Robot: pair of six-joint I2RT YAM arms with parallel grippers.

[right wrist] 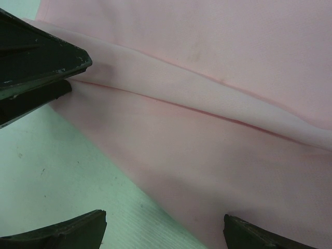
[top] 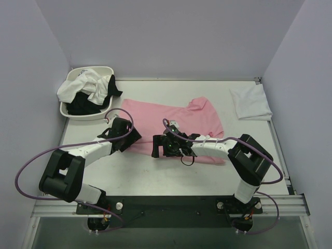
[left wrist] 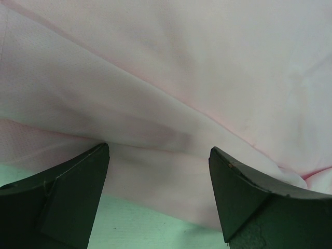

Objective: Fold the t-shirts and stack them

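Note:
A light pink t-shirt (top: 179,122) lies spread across the middle of the table. My left gripper (top: 136,137) is low at its near left edge, open. In the left wrist view the fingers (left wrist: 78,192) straddle the pink hem (left wrist: 155,171), and nothing is pinched between them. My right gripper (top: 156,147) faces it from the right along the same edge, open as well, with pink cloth (right wrist: 218,166) and bare table between its fingertips (right wrist: 78,231). The left gripper's dark finger (right wrist: 41,57) shows in the right wrist view, touching a fold of the shirt. More white and black t-shirts (top: 91,91) are heaped in the basin.
A white oval basin (top: 70,111) stands at the back left corner. A folded white shirt (top: 251,102) lies at the back right near the table edge. Purple cables loop beside both arms. Walls close in the table on three sides.

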